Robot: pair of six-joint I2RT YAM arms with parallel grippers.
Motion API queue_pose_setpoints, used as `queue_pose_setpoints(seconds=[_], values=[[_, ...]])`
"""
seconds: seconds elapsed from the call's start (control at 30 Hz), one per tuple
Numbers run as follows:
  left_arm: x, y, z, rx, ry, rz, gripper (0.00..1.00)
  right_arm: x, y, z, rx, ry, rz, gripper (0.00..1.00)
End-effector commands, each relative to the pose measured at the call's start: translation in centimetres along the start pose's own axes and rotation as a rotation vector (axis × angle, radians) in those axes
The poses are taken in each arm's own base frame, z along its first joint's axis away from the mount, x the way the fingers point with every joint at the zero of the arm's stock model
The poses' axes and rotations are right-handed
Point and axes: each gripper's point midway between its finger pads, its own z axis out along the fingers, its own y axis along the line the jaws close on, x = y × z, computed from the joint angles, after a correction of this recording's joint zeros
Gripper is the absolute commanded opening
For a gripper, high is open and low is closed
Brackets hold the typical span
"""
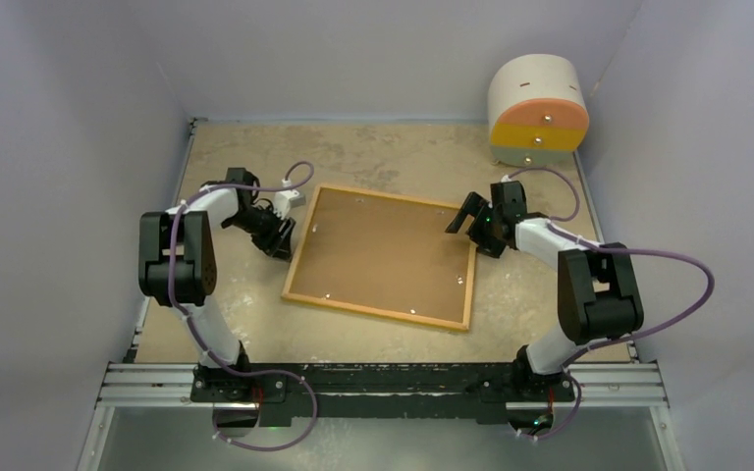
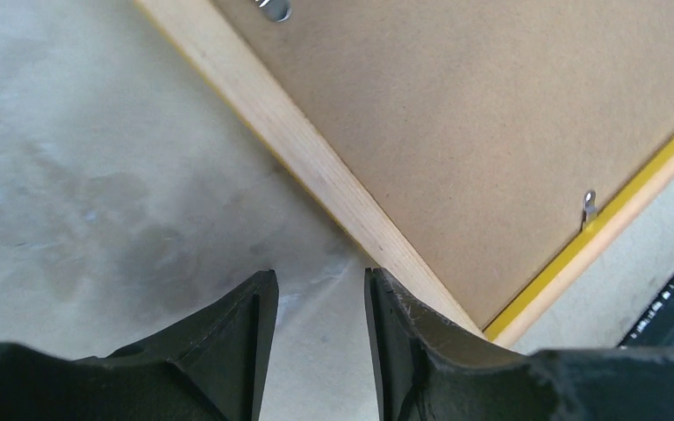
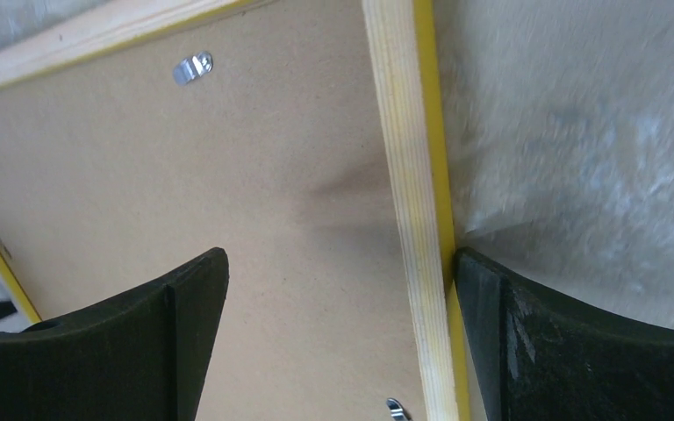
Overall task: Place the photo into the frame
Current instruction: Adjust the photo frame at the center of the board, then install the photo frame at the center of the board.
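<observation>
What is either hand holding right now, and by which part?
Nothing. The right hand stands open astride the frame at its edge; the left hand is open beside it.

Pale-wood frame [image 1: 378,311], yellow-edged; backing board [image 1: 383,250] apparently plain brown.

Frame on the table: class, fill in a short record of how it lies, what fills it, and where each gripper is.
Frame: flat, wooden back up, yellow sides showing
Inside it: brown backing board, metal clips at edges
Photo: not visible
Left gripper: open, beside frame's left edge, holding nothing
Right gripper: wide open, astride frame's right edge
</observation>
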Motion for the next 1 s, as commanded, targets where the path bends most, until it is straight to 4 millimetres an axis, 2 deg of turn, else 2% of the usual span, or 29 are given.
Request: queue_pose_setpoints(seconds=[0.0,0.17,0.23,0.37,0.47,0.57,0.7,0.87,0.97], values=[[1.3,-6.0,1.8,0.215,0.042,0.018,0.45,-2.4,4.0,0.1,-0.095,-0.027,0.009,0.99],[0.9,-6.7,0.8,0.231,0.038,0.047,0.45,-3.6,3.8,0.5,-0.052,-0.043,-0.001,0.99],[0.4,-6.3,0.3,0.211,0.022,0.052,0.45,-4.5,3.7,0.2,-0.028,-0.067,-0.011,0.99],[-1.8,-3.9,-0.6,0.170,-0.058,-0.014,0.42,-7.6,4.1,-1.8,0.016,-0.203,-0.047,0.98],[-2.8,-1.2,-1.1,0.132,-0.114,-0.088,0.39,-8.0,5.9,-2.7,-0.050,-0.226,-0.064,0.92],[-3.7,0.4,-1.1,0.138,-0.151,-0.135,0.38,-7.5,6.9,-2.6,-0.068,-0.194,-0.069,0.90],[-5.1,1.0,-0.3,0.187,-0.192,-0.186,0.34,-4.9,11.8,-1.9,-0.239,-0.131,-0.097,0.83],[-5.7,0.7,0.3,0.249,-0.217,-0.217,0.31,0.4,20.1,0.1,-0.448,0.022,-0.190,0.80],[-5.5,0.4,0.4,0.261,-0.218,-0.216,0.29,3.3,23.8,1.4,-0.517,0.102,-0.235,0.79]])
